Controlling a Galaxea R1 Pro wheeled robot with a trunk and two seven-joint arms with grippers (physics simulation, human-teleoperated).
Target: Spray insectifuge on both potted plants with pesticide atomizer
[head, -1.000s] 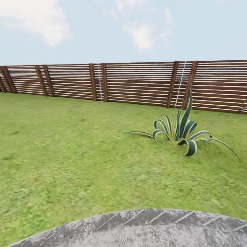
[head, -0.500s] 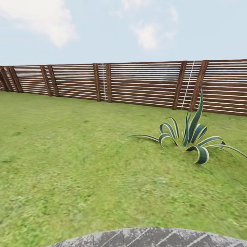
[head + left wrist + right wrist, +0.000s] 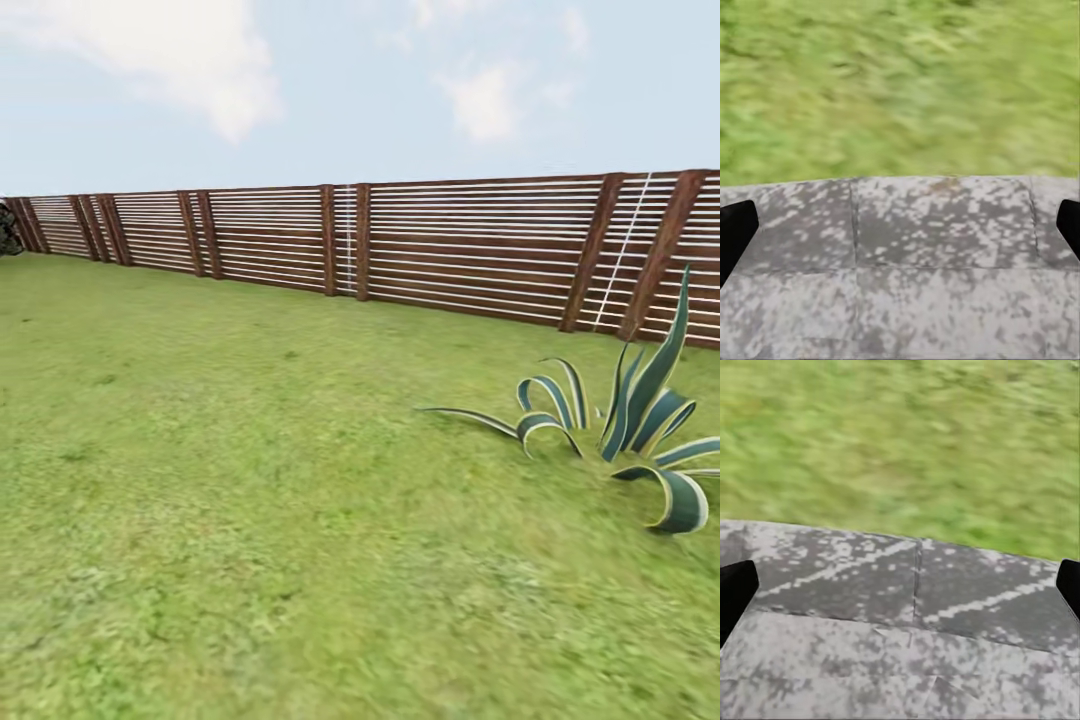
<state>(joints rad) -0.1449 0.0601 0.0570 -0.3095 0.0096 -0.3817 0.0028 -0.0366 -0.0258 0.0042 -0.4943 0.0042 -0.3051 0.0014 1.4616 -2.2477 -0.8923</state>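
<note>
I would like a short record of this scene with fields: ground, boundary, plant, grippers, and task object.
ground: green lawn; grey paving under both wrists
boundary: brown slatted fence across the back
plant: striped spiky plant at the head view's right, on the grass
left gripper: open, empty, above paving
right gripper: open, empty, above paving
task object: atomizer not located in these views

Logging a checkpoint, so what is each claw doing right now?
Left claw: open, holding nothing, over grey paving.
Right claw: open, holding nothing, over grey paving beside grass.
</note>
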